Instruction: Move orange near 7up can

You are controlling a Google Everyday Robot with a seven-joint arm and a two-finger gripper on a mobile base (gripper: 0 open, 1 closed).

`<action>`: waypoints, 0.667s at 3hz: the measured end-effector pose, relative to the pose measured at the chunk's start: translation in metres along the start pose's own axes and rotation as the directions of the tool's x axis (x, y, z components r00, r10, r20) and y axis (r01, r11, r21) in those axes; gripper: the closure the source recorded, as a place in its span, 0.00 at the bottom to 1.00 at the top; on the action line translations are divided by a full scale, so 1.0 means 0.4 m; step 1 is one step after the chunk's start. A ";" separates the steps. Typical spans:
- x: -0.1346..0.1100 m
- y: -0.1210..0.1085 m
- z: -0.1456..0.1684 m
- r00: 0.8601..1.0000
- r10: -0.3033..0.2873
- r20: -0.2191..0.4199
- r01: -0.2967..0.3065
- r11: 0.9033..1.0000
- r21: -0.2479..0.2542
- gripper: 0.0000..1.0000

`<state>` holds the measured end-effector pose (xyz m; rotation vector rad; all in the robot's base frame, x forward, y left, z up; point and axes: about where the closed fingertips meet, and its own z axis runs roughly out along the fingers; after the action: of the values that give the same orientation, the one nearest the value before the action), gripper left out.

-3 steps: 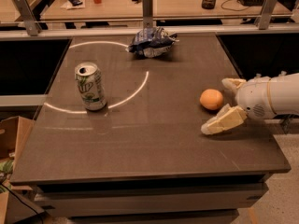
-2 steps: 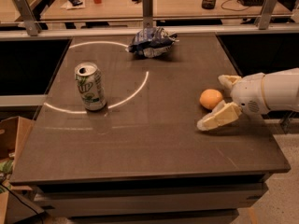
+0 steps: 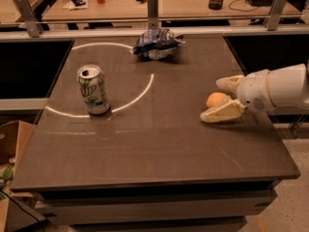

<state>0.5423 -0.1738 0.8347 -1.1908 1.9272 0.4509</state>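
Note:
The orange point(image 3: 215, 99) rests on the dark table point(image 3: 159, 149) at the right side. My gripper point(image 3: 219, 98) reaches in from the right edge, one cream finger point(image 3: 228, 83) behind the orange and the other in front of it. The fingers are starting to close around the orange. The 7up can point(image 3: 93, 89), white and green with a silver top, stands upright at the left of the table, far from the orange.
A crumpled blue and silver snack bag point(image 3: 157, 44) lies at the back middle of the table. A white ring of light point(image 3: 145, 88) curves across the surface near the can. A cardboard box point(image 3: 12, 144) sits on the floor at the left.
My gripper has moved slightly left, and the front finger has come up towards the orange, narrowing the gap. The orange has barely shifted. The can has not moved.

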 end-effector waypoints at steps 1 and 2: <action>-0.007 -0.004 0.003 1.000 -0.013 0.003 0.013 1.000 -0.005 0.50; -0.015 -0.004 0.003 1.000 -0.021 0.010 0.021 1.000 -0.011 0.73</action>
<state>0.5454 -0.1703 0.8387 -1.2127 1.9040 0.4565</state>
